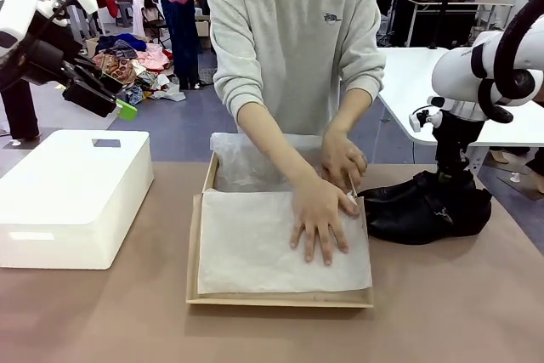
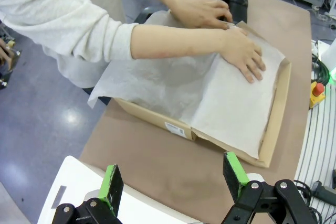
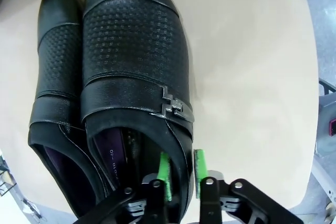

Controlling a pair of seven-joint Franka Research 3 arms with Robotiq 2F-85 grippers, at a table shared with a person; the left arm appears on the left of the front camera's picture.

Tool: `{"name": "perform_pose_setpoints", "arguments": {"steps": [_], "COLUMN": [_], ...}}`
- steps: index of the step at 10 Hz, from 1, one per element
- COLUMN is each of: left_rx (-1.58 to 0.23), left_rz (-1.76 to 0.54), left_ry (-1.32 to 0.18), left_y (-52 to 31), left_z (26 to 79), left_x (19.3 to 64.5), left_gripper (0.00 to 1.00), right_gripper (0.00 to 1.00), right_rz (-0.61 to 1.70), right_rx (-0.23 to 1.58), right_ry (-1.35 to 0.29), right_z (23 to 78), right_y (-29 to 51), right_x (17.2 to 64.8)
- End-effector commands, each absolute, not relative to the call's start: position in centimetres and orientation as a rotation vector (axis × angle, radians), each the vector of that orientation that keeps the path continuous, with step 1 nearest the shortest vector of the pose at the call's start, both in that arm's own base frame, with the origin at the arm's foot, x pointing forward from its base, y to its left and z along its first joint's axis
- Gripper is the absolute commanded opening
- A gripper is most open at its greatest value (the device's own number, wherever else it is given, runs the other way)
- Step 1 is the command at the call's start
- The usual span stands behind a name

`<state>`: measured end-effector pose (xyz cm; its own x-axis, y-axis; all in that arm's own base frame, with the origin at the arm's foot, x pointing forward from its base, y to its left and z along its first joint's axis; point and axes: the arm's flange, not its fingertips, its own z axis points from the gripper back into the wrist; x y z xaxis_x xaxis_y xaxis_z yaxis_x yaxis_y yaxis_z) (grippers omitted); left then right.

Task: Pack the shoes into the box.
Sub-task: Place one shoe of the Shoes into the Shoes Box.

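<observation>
- Right gripper [image 3: 181, 163]: narrow, pads pinching the side wall of one of the shoes [image 3: 131, 61], buckle just ahead of the fingertips.
- Left gripper [image 2: 173, 174]: spread wide, holding nothing. The box [image 2: 152, 119] is out ahead of it, with a person's hand [image 2: 241, 56] flat on the tissue paper [image 2: 231, 103].

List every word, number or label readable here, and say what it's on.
Nothing can be quoted with confidence.
Inside the shoe, on the lining: small pale digits, too blurred.
On the box, a white label: print too small.
On the person's sweatshirt, a chest logo: unreadable.
</observation>
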<state>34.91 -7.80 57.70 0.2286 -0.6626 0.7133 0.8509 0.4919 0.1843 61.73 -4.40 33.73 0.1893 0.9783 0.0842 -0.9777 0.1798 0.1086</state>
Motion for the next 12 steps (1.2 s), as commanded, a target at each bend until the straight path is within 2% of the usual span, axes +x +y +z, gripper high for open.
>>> {"name": "perform_pose_setpoints", "arguments": {"steps": [1,6,12], "left_rx": [-0.278,-0.278,-0.278], "left_rz": [-1.075,-1.075,-1.075], "left_ry": [-0.838,-0.838,-0.838], "left_y": [-7.7,-7.7,-7.7], "left_z": [57.6,57.6,57.6], "left_x": [35.0,35.0,35.0], "left_gripper": [1.0,1.0,1.0], "right_gripper": [0.0,0.0,0.0], "right_rz": [1.349,1.312,1.236], "right_rx": [0.14,0.127,0.119], "right_ry": [0.021,-0.012,0.001], "right_z": [34.1,34.7,40.1], "right_y": [-4.3,-4.7,-5.0], "right_x": [62.6,62.4,62.5]}}
